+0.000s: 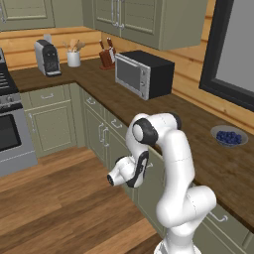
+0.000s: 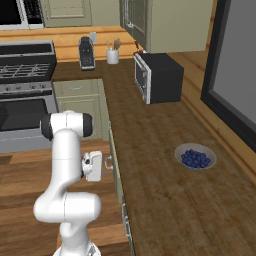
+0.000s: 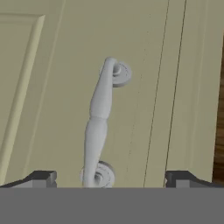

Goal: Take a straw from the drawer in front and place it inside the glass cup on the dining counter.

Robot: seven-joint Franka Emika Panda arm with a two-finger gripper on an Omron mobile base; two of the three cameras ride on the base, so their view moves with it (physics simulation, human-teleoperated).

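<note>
Nearest to you: one end effector [image 3: 111, 177], its two dark fingertips [image 3: 41, 177] spread wide and released, gripping nothing and touching nothing. In the right base view it sits at the cabinet front below the worktop edge [image 2: 97, 166].

One silver handle [image 3: 99, 124] lies straight ahead of the end effector, between the two fingertips and closer to the left-hand one in the hand view, with a gap to each. It is a turned bar on two round mounts, fixed to a sage-green panel; you cannot tell from these views whether that panel is the drawer front or a cabinet door. The straw is hidden from you.

One worktop [image 1: 198, 124], dark brown wood, L-shaped, runs above the green cabinets.

On it, next outward: one bowl [image 2: 195, 157] of blueberries, near the dark-framed window [image 1: 233, 54], well apart from the end effector.

Farther: one black microwave [image 1: 144, 73] with a silver door, standing mid-run against the wooden wall.

Farther still, in the corner: one knife block [image 1: 106, 57]; one white crock [image 1: 74, 57] of wooden utensils; one coffee machine [image 1: 47, 58].

Far left: one stove [image 2: 27, 92] with a black hob.

Above: sage-green wall cabinets [image 1: 144, 17], several doors.
</note>
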